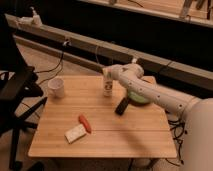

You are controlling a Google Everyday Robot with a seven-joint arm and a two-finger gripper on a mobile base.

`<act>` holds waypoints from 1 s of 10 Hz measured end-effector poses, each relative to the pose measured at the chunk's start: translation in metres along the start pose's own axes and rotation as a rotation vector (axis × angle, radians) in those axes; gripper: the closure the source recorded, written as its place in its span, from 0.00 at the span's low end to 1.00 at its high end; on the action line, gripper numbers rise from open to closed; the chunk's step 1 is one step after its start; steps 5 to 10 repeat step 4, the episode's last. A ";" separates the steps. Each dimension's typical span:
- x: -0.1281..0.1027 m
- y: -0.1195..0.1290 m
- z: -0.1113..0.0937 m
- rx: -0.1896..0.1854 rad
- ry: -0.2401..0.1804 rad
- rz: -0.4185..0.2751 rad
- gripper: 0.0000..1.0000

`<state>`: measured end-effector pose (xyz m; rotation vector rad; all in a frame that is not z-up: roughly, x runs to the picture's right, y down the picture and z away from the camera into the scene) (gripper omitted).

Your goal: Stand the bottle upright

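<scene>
The bottle (pixel 107 84) is small, slim and whitish with a darker label band. It stands upright near the back middle of the wooden table (pixel 125 137). My gripper (pixel 108 75) is at the end of the white arm that reaches in from the right, right at the bottle's upper part. The white mug (pixel 56 87) stands on the table's left side, apart from the bottle.
A green bowl (pixel 137 96) and a dark oblong object (pixel 121 106) lie right of the bottle under my arm. A red object (pixel 84 123) and a pale sponge (pixel 75 133) lie near the front left. A black chair (pixel 15 90) stands left. A white spray bottle (pixel 35 16) sits on the back ledge.
</scene>
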<state>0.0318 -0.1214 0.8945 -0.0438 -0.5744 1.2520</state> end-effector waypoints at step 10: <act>-0.004 0.002 0.002 0.000 0.009 -0.008 0.51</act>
